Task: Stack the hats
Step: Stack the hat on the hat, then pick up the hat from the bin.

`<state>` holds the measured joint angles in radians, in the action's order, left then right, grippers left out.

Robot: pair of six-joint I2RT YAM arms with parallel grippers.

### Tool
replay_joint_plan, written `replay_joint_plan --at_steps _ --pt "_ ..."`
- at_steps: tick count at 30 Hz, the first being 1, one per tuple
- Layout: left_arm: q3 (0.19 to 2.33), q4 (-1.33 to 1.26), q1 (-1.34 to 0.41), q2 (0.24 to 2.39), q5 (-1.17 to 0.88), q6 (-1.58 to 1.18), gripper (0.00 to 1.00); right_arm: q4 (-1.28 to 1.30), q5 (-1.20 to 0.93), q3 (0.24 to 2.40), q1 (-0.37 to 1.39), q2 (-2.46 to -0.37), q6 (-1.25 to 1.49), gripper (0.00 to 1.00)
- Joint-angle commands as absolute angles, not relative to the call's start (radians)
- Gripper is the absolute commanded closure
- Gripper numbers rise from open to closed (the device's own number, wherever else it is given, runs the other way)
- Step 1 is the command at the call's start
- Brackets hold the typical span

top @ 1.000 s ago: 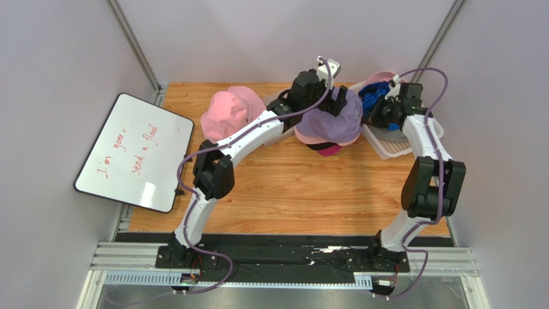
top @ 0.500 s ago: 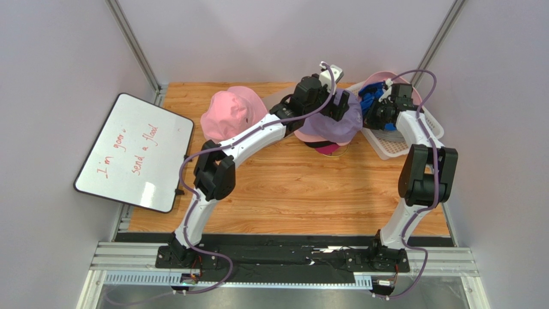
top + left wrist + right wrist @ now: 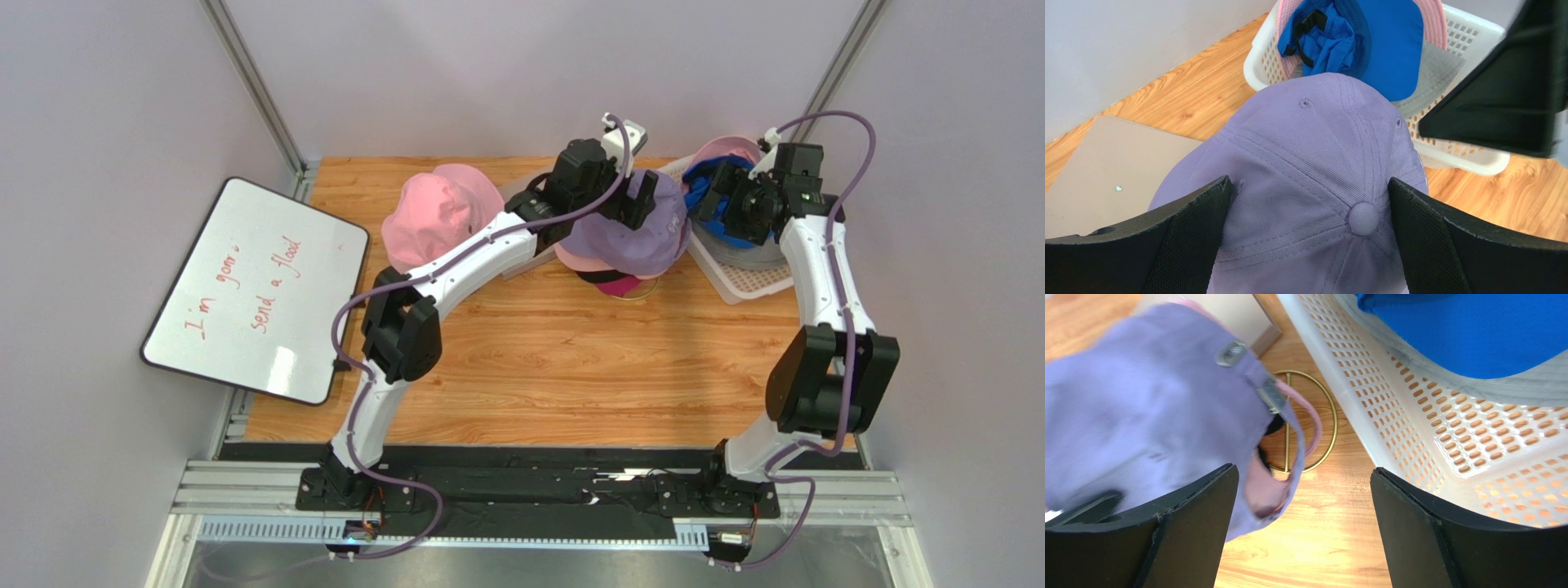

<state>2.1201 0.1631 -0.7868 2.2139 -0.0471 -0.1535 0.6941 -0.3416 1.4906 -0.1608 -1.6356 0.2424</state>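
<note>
A lavender cap [image 3: 628,237] tops a pile of hats on a gold wire stand [image 3: 1303,424]; pink, black and magenta [image 3: 628,286] edges show beneath it. My left gripper [image 3: 628,196] hovers open over the crown [image 3: 1309,153], its fingers [image 3: 1192,233] straddling the top button [image 3: 1363,218]. My right gripper [image 3: 1303,471] is open with only wood between its pads, the cap's back strap [image 3: 1257,386] just off its left finger. In the top view the right gripper [image 3: 734,211] hangs over the basket. A pink bucket hat [image 3: 436,214] sits to the left. A blue cap [image 3: 1364,37] lies in the basket.
The white mesh basket [image 3: 751,279] at back right holds the blue cap over grey [image 3: 1438,73] and pink hats. A whiteboard [image 3: 258,288] overhangs the table's left edge. A grey flat board [image 3: 1106,171] lies left of the pile. Walls close in on three sides.
My right gripper has opened and let go of the lavender cap's back edge, and has risen a little. The left gripper stays open over the cap.
</note>
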Motion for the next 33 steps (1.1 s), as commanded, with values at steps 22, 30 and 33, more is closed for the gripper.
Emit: replay_joint_plan --at_steps 22,30,33 --pt "1.413 0.133 -0.551 1.386 -0.075 -0.308 0.00 0.908 -0.092 1.954 -0.181 -1.702 0.218 0.16" --pt "1.140 0.281 -0.488 1.111 0.028 -0.275 0.00 0.848 -0.002 2.180 -0.181 -2.074 0.239 0.20" --pt "1.074 0.302 -0.488 1.034 0.044 -0.285 0.00 0.770 -0.006 2.204 -0.183 -2.167 0.268 0.20"
